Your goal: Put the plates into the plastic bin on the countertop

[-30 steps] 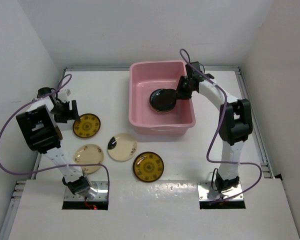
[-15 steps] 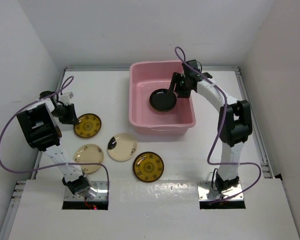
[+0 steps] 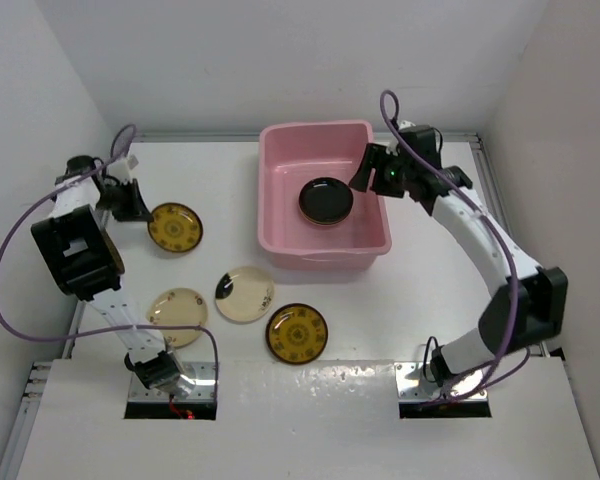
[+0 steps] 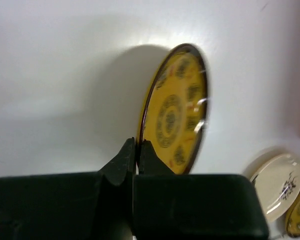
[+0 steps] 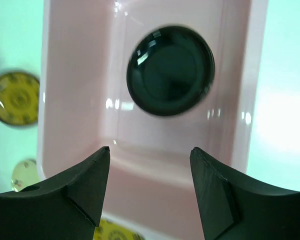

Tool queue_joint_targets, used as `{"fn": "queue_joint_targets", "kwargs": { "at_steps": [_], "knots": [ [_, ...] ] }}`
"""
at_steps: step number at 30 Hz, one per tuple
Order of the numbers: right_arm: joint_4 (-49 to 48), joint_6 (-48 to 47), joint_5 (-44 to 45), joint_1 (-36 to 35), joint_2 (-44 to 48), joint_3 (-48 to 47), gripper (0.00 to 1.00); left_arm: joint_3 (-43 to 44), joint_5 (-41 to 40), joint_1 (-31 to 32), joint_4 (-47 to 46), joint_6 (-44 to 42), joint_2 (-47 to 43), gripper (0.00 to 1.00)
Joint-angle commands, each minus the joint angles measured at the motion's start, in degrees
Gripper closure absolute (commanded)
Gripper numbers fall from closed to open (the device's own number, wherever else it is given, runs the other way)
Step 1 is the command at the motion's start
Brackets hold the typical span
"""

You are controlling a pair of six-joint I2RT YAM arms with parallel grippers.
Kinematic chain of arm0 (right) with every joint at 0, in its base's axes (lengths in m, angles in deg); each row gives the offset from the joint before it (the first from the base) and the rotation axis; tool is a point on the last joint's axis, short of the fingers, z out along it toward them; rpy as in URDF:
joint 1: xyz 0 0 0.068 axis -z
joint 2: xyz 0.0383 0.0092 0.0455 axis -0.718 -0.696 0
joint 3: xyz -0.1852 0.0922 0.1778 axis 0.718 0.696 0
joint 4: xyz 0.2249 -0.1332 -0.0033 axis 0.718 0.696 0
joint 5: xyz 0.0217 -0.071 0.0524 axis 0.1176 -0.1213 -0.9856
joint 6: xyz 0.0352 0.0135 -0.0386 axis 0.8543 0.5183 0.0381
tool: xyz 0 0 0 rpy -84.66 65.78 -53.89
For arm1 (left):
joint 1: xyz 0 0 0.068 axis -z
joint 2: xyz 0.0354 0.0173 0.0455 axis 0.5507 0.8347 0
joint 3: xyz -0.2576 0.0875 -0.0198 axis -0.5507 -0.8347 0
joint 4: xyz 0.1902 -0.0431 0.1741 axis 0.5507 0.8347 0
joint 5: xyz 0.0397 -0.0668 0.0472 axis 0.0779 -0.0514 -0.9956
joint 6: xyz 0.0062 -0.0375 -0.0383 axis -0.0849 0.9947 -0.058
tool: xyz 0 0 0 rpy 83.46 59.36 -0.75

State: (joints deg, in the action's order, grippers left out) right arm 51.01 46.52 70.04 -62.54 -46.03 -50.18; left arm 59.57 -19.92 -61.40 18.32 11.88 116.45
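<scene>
A plain white desk (image 3: 230, 190) fills the middle of the top view, boxed in by three bare white walls: a back wall (image 3: 300, 60) across the upper frame, a left wall (image 3: 30, 110) slanting down the left edge, and a right wall (image 3: 570, 130) down the right edge. A thin metal rail (image 3: 502, 230) runs along the desk's right side. At the bottom of the frame a glossy white panel (image 3: 310, 430) lies across the near edge, catching a patch of glare near its upper middle. The light is even, with soft, faint shadows.
</scene>
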Motion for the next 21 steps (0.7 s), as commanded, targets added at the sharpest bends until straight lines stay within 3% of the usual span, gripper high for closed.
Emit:
{"fn": "queue_joint_targets", "kwargs": {
  "at_steps": [1,8,11,15,21],
  "knots": [
    [-1.97,-1.82,1.2,0.56,7.56,8.1,0.35,9.39,3.93,3.37,-0.22,3.57,-9.14,1.0],
    [-2.33,0.29,2.26,3.54,15.66,18.38,0.35,27.82,2.88,13.03,-0.22,12.53,-12.49,1.0],
    [-3.12,1.43,2.17,4.95,17.95,20.77,0.35,33.64,3.41,20.67,-2.06,16.4,-11.09,1.0],
    [-3.56,1.52,1.73,5.83,19.45,22.89,0.35,34.28,1.74,34.19,-3.12,17.64,-5.47,1.0],
    [-2.42,-0.06,1.73,7.32,20.42,22.72,0.35,41.82,-1.51,46.25,-4.26,18.7,7.78,1.0]
  ]
}}
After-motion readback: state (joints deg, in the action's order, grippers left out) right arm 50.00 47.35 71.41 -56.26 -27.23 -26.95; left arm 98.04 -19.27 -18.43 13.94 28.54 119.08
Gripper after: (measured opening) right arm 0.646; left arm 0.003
